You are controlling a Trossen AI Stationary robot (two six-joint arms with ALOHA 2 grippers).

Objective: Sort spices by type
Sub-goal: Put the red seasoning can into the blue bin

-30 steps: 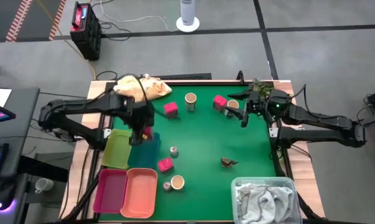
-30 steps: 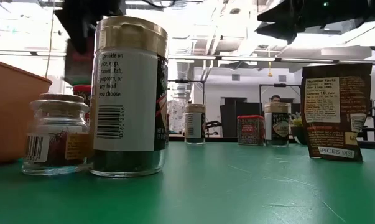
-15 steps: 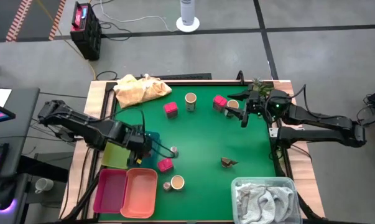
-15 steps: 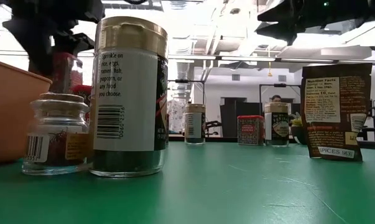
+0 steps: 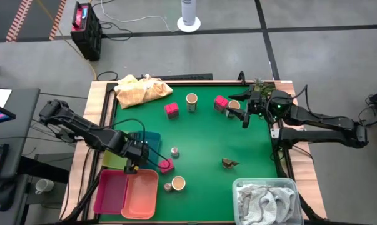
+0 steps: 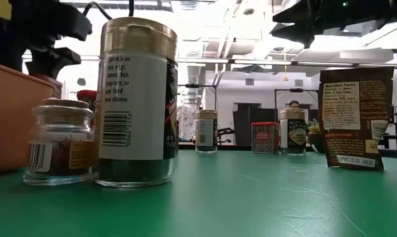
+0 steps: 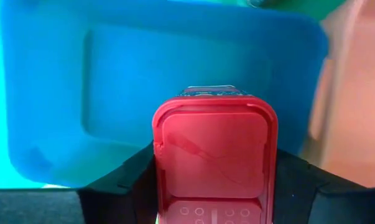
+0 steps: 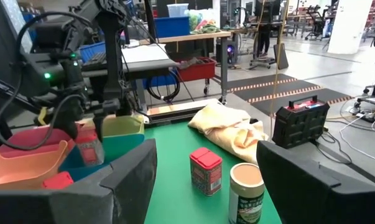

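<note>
a red-lidded spice tin [image 7: 214, 155] sits pinched between the two dark fingers [image 7: 122, 180] of the left gripper [image 5: 138, 159], its flip-top lid facing the wrist camera, and it hangs directly over the blue tray [image 7: 63, 93]. from above, that gripper is at the table's left side, where the blue tray [image 5: 152, 139] meets the orange tray [image 5: 141, 192], with a green tray [image 5: 116, 150] and a pink tray [image 5: 110, 190] close by. just beside the gripper a second red tin [image 5: 166, 165] lies on the green mat [image 5: 201, 144]. a tiny grey-capped jar [image 5: 174, 151] stands near it, and a tan-lidded jar [image 5: 178, 183] stands beside a small glass jar [image 5: 167, 187] toward the orange tray. in the low view these last two fill the foreground, the tall tan-lidded jar [image 6: 136, 102] touching or nearly touching the small glass jar [image 6: 60, 141]. a brown packet [image 5: 229, 163] stands alone farther right. toward the far edge are another red tin [image 5: 171, 110], a tan-lidded jar [image 5: 192, 100], and then a red tin [image 5: 221, 102] and a jar [image 5: 234, 106] close to the right gripper [image 5: 246, 119], which hovers with its fingers spread and nothing between them. a yellow cloth [image 5: 141, 89] lies at the far left corner, and a grey-white towel [image 5: 263, 200] fills a clear bin at the near right corner.
</note>
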